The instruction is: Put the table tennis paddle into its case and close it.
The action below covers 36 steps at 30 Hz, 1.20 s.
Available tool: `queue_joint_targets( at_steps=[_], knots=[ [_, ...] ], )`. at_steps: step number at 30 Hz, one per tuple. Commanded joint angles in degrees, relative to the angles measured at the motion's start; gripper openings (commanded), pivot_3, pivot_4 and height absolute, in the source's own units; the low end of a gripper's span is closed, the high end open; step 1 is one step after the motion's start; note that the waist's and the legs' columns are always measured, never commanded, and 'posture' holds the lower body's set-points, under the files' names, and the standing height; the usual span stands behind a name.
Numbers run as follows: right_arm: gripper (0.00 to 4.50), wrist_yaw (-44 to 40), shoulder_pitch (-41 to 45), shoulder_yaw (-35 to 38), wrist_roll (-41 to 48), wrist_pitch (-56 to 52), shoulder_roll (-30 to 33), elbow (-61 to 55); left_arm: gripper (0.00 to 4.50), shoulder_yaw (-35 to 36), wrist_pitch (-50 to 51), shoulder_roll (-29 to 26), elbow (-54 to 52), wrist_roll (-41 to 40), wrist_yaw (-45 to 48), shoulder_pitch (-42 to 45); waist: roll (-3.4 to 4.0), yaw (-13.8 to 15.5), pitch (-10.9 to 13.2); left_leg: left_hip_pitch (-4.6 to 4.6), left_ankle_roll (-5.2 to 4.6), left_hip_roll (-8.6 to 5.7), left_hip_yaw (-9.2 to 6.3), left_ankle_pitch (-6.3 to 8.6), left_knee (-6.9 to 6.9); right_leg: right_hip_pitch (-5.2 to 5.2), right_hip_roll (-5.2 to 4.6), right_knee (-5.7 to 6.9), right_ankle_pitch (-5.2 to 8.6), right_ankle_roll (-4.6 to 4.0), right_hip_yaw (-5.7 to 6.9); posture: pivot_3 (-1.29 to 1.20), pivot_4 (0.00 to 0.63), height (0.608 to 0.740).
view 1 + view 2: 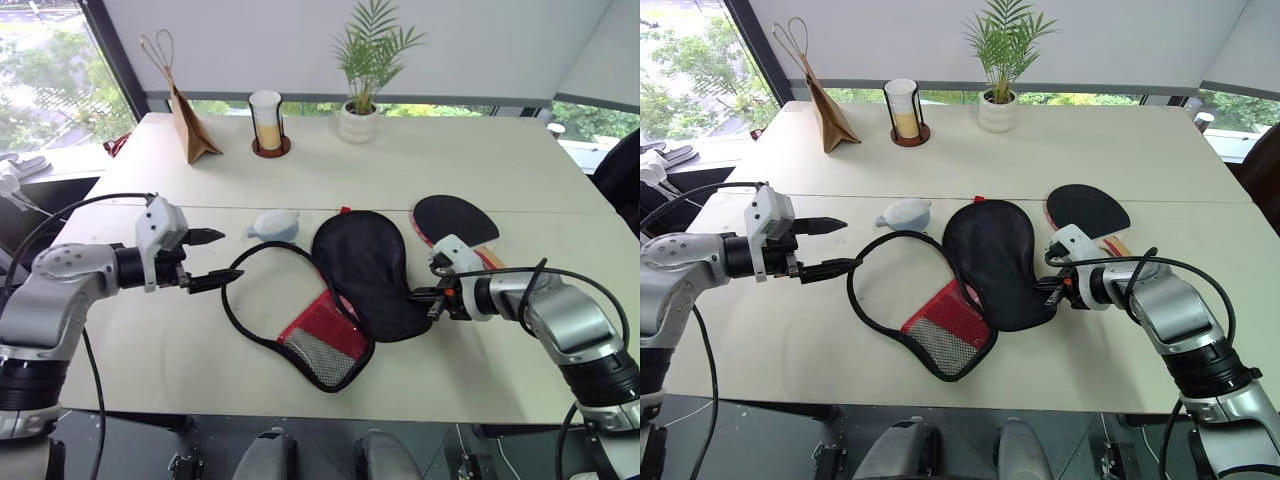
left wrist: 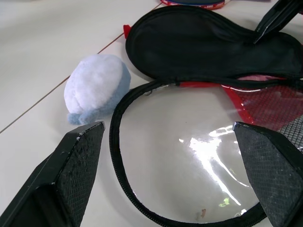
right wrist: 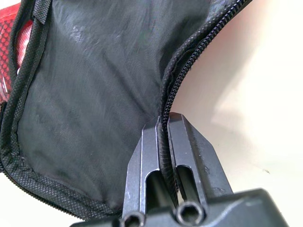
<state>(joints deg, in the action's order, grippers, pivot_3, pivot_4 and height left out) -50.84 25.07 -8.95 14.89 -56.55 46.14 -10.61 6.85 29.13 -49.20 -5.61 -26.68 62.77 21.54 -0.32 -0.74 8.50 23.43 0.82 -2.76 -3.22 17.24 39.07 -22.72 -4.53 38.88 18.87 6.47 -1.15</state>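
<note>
The case [image 1: 350,290] lies unzipped on the near tabletop [image 1: 450,170], my right tool [image 1: 1052,291] pinching its zipper edge, my left tool [image 1: 213,260] wide beside it. The table tennis paddle [image 1: 455,220] waits behind; next, I judge, fetch it.

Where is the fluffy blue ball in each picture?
Left eye view: fluffy ball mid-table, beside the open case.
Right eye view: same spot.
Left wrist view: beside the case's zip rim.
Right wrist view: not in it.
Shared landmark: the case's black zip edge.
</note>
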Motion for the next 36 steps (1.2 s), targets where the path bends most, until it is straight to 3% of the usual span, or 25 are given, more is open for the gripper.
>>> queue_joint_targets(
  at_steps=[1,2,5,12,21,36],
  knots=[
    [0.06,0.1,0.6,1.0,0.4,0.5,0.8,-0.1,4.50,0.1,-1.2,-0.1,-0.4,0.0,0.4,1.1,0.00,0.0,0.0,0.00,0.00,0.00,0.00,0.00,0.00,0.00,0.00,0.00,0.00,0.00,0.00,0.00,0.150,0.740],
    [0.06,0.1,0.6,1.0,0.5,0.4,0.8,-0.1,4.50,0.1,-1.1,-0.1,-0.5,0.0,0.4,1.1,0.00,0.0,0.0,0.00,0.00,0.00,0.00,0.00,0.00,0.00,0.00,0.00,0.00,0.00,0.00,0.00,0.150,0.740],
    [0.88,-0.3,0.9,1.3,1.0,-0.2,1.0,-0.2,4.50,0.0,-1.0,-0.1,-0.7,-0.2,0.2,1.1,0.00,0.0,0.0,0.00,0.00,0.00,0.00,0.00,0.00,0.00,0.00,0.00,0.00,0.00,0.00,0.00,0.150,0.740],
    [4.36,1.5,2.7,2.7,-0.1,0.3,3.3,-0.2,4.50,0.0,-0.8,-0.1,-1.1,-0.4,0.2,0.8,0.00,0.1,0.0,0.00,0.00,0.00,0.00,0.00,0.02,0.00,0.00,0.00,0.00,0.00,0.00,0.00,0.150,0.740],
    [4.44,6.9,9.1,11.5,-1.3,0.4,7.5,9.6,4.50,-0.3,-1.0,0.1,-0.9,-0.3,0.4,0.7,0.02,0.0,0.0,0.00,0.00,0.00,0.02,0.00,0.00,-0.01,0.00,-0.01,0.00,-0.01,-0.01,0.00,0.150,0.740],
    [4.44,5.8,8.8,9.8,-4.8,10.6,6.0,30.5,4.50,-1.2,-0.3,1.2,-2.1,-1.3,1.1,1.4,0.04,-0.1,0.0,0.00,0.00,0.02,0.12,0.00,-0.03,0.00,0.01,-0.09,0.00,-0.01,-0.03,0.00,0.150,0.740]
  ],
)
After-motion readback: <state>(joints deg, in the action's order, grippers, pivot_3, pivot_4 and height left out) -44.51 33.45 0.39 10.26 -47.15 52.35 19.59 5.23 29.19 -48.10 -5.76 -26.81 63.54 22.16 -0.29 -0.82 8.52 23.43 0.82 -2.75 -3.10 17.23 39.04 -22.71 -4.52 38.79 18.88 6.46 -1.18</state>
